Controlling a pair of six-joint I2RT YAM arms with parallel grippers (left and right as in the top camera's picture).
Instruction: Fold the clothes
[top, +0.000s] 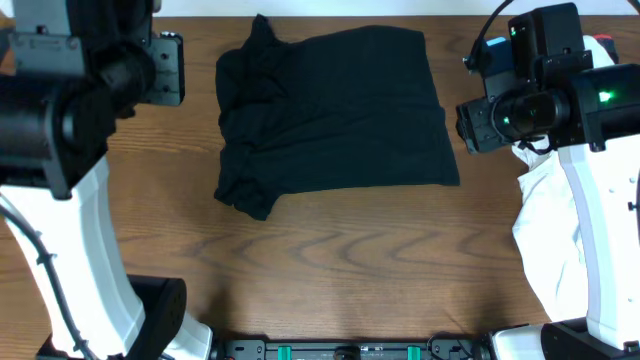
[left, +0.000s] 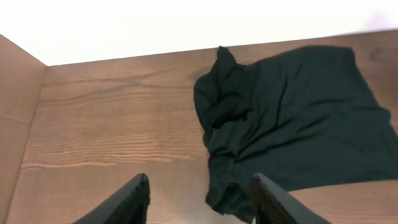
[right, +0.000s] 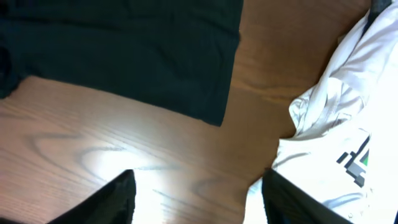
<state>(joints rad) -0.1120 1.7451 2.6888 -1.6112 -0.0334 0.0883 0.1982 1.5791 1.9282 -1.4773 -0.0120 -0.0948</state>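
The clothes, a black T-shirt (top: 335, 115), lie folded into a rough rectangle at the back middle of the table, with a bunched sleeve at the left end (top: 250, 190). In the left wrist view the shirt (left: 292, 118) spreads ahead and to the right. My left gripper (left: 200, 179) is open, and it is high above the table, well away from the bunched corner. In the right wrist view the shirt's right edge (right: 124, 50) lies ahead at the left. My right gripper (right: 198, 174) is open over bare wood and holds nothing.
A white garment (top: 550, 230) with a green-and-black logo (right: 354, 158) lies crumpled at the table's right side, under the right arm and beside the right gripper's right finger (right: 292, 199). Bare wooden table (top: 330, 260) stretches in front of the shirt.
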